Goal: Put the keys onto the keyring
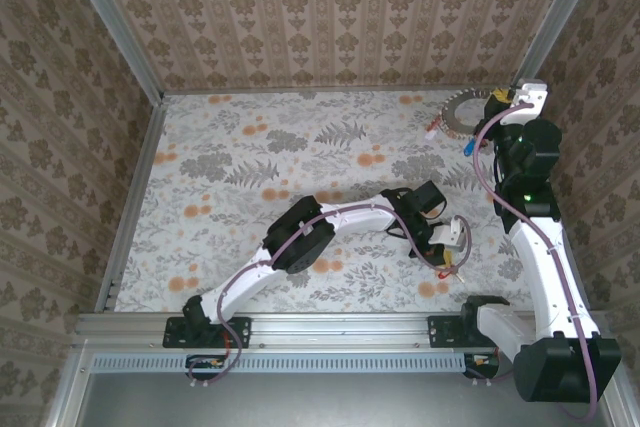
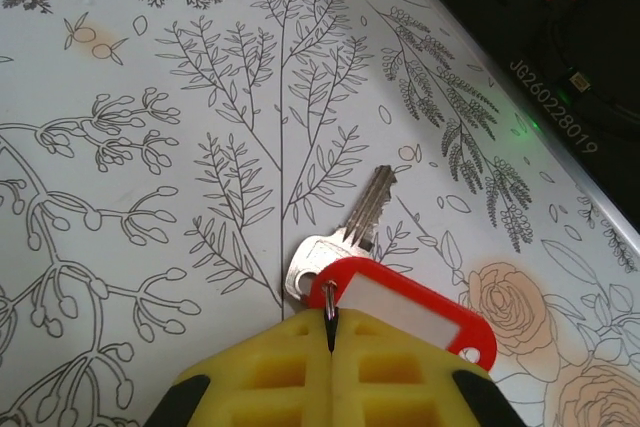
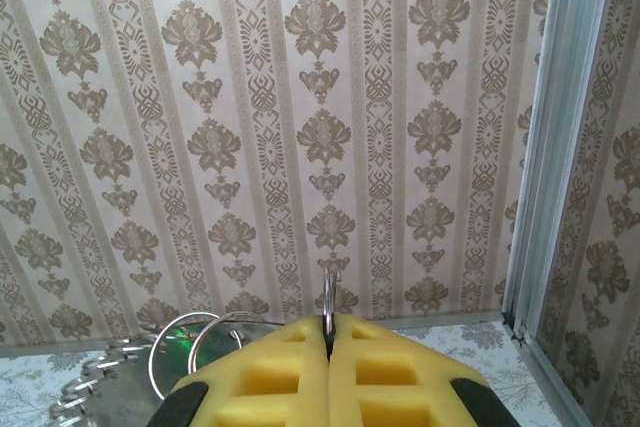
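A silver key (image 2: 345,237) with a red plastic tag (image 2: 410,307) lies on the floral table. My left gripper (image 2: 330,322) is shut on the small wire loop that joins key and tag. From above, this gripper (image 1: 452,252) sits low at the right of the table's middle. The keyring (image 1: 462,115), a dark round wreath, is held up over the far right corner. My right gripper (image 1: 497,102) holds it. Its yellow jaws (image 3: 328,325) are shut on a thin wire ring (image 3: 328,292) that stands upright, with more wire loops (image 3: 190,352) at the lower left. A small blue tag hangs from the front of the keyring.
Patterned walls enclose the table on three sides, with aluminium posts in the corners (image 3: 545,147). The right arm's black body (image 2: 530,37) stands close by the blue tag. A small red and pale tag (image 1: 430,132) hangs from the left of the keyring. Open floral surface spreads to the left (image 1: 250,167).
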You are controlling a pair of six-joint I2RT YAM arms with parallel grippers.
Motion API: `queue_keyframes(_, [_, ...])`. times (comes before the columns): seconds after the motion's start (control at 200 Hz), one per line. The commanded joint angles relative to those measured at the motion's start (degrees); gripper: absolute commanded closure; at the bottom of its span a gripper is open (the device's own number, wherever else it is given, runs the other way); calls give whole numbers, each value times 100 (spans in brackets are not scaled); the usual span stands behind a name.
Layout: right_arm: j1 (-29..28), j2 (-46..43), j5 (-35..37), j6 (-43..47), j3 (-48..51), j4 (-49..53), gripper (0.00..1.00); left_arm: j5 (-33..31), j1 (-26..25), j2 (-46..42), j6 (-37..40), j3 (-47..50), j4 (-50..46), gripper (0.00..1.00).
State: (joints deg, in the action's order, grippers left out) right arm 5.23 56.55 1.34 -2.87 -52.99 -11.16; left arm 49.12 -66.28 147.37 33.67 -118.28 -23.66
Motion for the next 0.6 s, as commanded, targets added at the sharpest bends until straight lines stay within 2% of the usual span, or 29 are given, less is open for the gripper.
queue_keyframes(0.0, [-34,-166,-117,185,18,-343,100,142,75,-116,4,85,-54,100])
queue_keyframes(0.185, [-517,-277,-385,1120,281,-279,100,-368,370,-1282,-87,1407,485,100])
queue_keyframes(0.285, [-592,-358,-805,1134,552,-466,100,-755,525,-2064,-120,2195,598,100])
queue_keyframes(0.485, [-1075,-171,-1176,895,1198,-1227,100,-1518,747,-4361,-261,4592,969,100])
queue_keyframes(0.595, [-1608,101,-1554,1310,1368,-1529,100,-1830,945,-5702,-417,5479,714,100])
